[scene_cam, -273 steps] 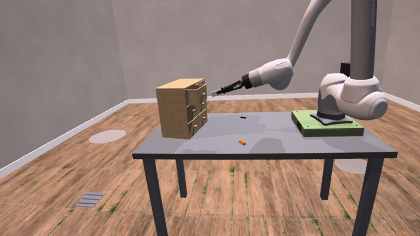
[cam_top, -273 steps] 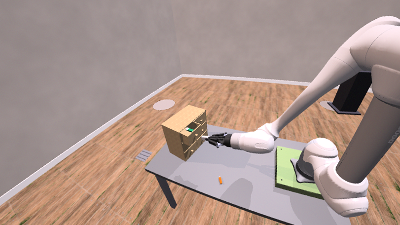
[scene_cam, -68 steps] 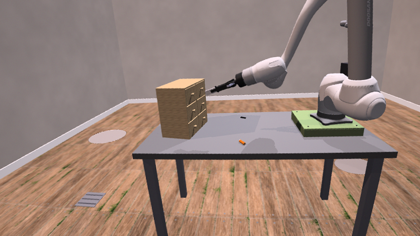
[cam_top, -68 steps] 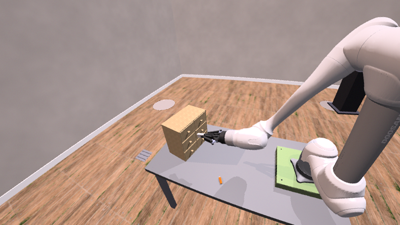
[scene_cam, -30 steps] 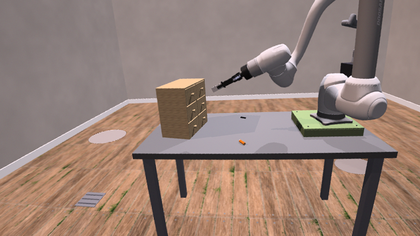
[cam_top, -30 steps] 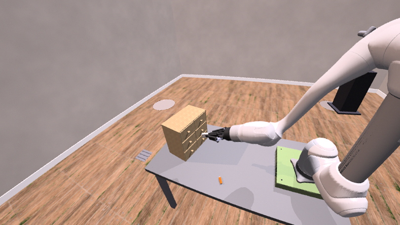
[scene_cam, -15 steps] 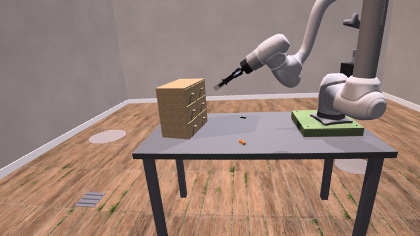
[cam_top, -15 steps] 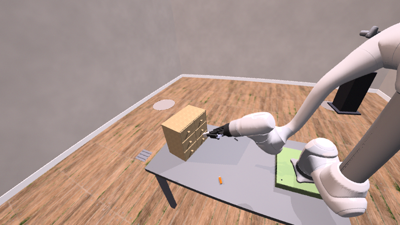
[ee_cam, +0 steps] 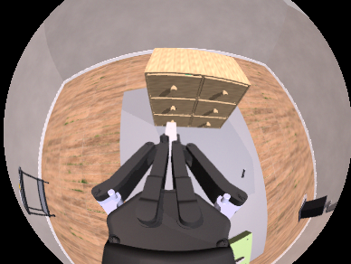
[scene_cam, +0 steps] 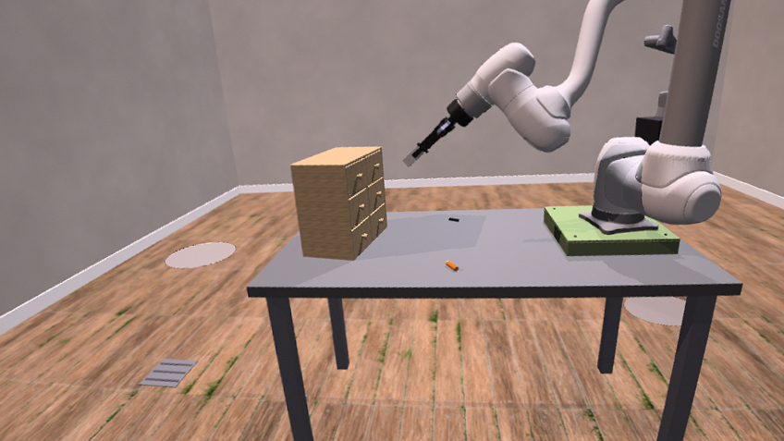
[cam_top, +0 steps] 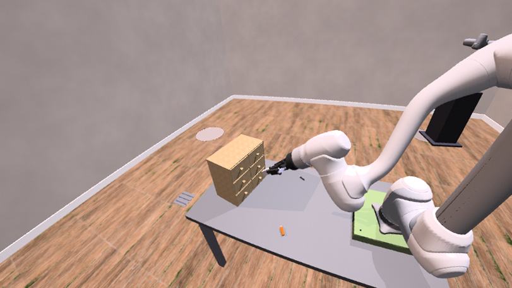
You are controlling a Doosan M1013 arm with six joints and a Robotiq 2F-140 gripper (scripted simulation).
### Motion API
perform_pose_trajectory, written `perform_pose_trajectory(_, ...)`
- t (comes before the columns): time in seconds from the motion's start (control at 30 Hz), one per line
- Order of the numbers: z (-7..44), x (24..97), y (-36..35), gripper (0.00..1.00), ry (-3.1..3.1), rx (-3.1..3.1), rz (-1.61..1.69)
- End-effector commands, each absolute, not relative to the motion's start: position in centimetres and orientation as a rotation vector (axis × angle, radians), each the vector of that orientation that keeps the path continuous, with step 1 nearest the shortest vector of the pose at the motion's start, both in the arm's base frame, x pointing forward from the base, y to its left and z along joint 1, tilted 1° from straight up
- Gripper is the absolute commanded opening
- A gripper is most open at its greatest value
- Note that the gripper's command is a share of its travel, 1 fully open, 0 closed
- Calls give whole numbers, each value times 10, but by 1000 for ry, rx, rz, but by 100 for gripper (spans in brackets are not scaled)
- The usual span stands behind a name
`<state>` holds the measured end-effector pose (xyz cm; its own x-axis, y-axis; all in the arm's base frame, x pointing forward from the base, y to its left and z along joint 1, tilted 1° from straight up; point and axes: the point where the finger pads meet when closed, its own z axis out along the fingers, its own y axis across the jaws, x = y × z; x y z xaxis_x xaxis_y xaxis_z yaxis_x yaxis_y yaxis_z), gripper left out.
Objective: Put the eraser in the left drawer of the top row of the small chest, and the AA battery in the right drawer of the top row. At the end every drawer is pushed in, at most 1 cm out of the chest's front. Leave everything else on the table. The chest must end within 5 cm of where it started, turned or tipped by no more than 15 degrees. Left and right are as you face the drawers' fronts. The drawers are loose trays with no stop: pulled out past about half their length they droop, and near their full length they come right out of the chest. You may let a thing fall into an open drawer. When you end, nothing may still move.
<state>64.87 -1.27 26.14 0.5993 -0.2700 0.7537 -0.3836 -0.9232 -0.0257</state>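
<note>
The small wooden chest (cam_top: 234,153) (scene_cam: 326,207) (ee_cam: 193,70) stands at the table's far left end, and all its drawers look pushed in. The orange AA battery (cam_top: 281,230) (scene_cam: 451,266) lies near the table's front edge. A small black block (cam_top: 301,178) (scene_cam: 453,219) (ee_cam: 243,173) lies on the table to the right of the chest. My gripper (cam_top: 271,171) (scene_cam: 409,160) (ee_cam: 171,129) is shut on a small white block, likely the eraser. It hangs in the air in front of the drawer fronts, tilted down toward them and clear of the chest.
The grey table (cam_top: 252,222) (scene_cam: 524,268) (ee_cam: 135,113) carries the arm's green base plate (cam_top: 367,222) (scene_cam: 615,240) at its right end. A dark stand (cam_top: 450,119) stands on the floor behind the table.
</note>
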Motion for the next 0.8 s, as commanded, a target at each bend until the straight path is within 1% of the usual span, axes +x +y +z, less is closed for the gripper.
perform_pose_trajectory(0.0, 267, 645, -13, 0, -557, 2756, 1093)
perform_pose_trajectory(0.17, 276, 636, -9, 0, -570, 2830, 946)
perform_pose_trajectory(0.37, 293, 621, -3, 0, -589, 2944, 669)
perform_pose_trajectory(0.43, 293, 621, -3, 0, -589, 2944, 669)
perform_pose_trajectory(0.77, 315, 600, 5, 0, -607, 3058, 265)
